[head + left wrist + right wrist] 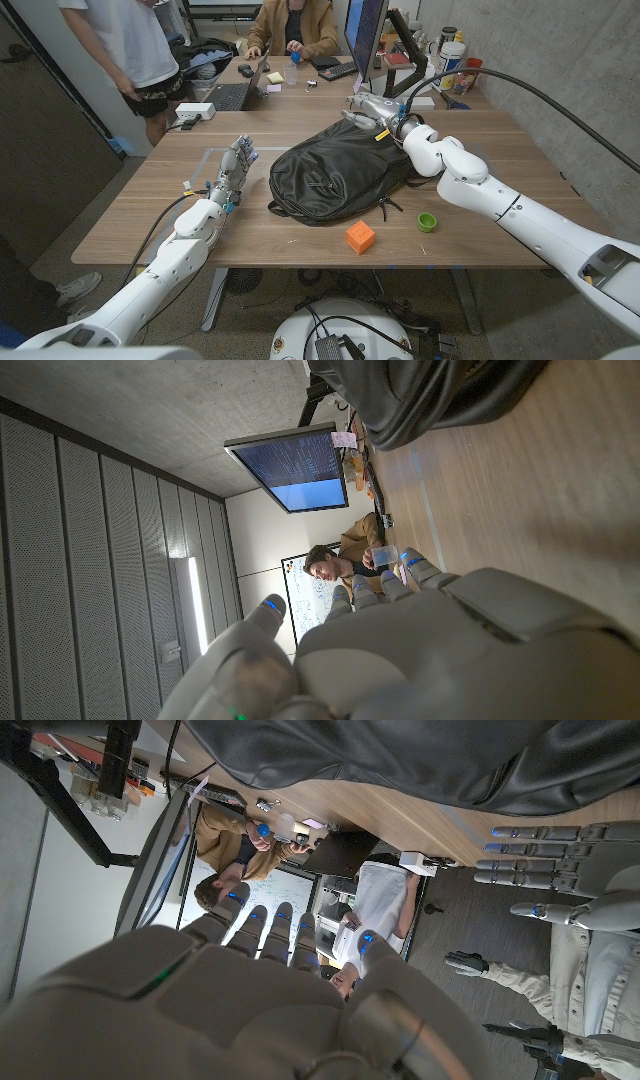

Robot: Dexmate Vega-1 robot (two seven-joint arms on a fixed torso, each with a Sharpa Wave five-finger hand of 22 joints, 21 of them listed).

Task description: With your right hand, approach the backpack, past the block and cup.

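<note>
Backpack (335, 170) lies on wooden table (150, 215); a person sits behind.

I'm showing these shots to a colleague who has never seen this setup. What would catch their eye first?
Most likely the black backpack lying in the middle of the wooden table, with the white right hand at its far top end. Next, the bright orange block and small green cup near the table's front edge. The left hand is off to the bag's left, fingers apart, holding nothing.

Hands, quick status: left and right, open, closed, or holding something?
Left hand: open, fingers straight, holding nothing, beside the backpack.
Right hand: at the backpack's far end; open, holding nothing.
</note>
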